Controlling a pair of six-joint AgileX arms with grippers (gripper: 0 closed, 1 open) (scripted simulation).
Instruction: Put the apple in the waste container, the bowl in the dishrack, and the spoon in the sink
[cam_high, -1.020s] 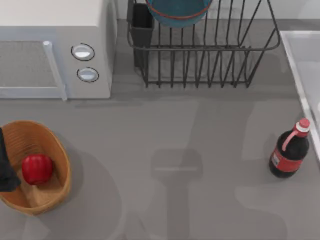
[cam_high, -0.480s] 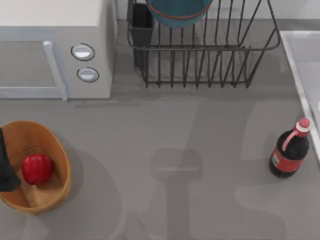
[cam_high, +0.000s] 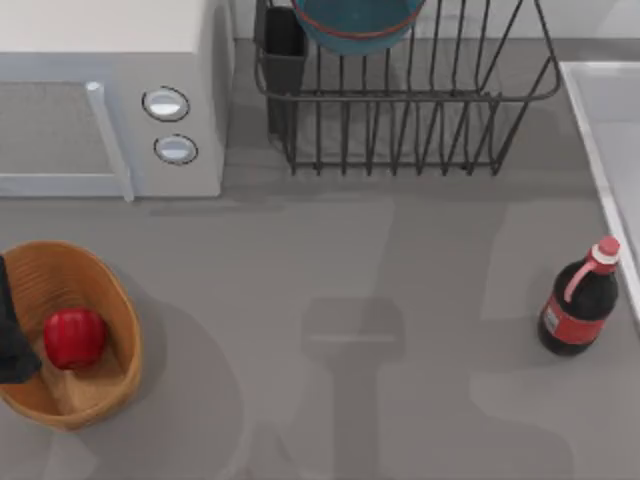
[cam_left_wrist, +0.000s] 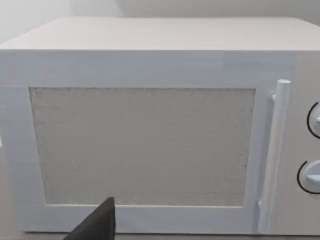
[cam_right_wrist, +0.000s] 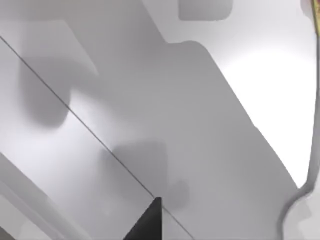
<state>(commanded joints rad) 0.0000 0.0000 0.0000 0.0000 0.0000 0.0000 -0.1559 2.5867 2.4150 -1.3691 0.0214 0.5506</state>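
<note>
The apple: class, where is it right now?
In the top view, the apple lies inside the waste container at the table's left, below the microwave.

You have the apple (cam_high: 74, 337) lying inside the waste container (cam_high: 118, 300) at the table's left; the bowl (cam_high: 357, 22) sits in the dishrack (cam_high: 420, 95).

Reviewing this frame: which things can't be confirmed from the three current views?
- Spoon: unseen; most of the sink is cut off by the top view's right edge.
- Bowl in the dishrack: its upper part is cropped by the top edge.
- Left end effector: cut by the left edge beside the waste container holding the apple; finger state unreadable.
</note>
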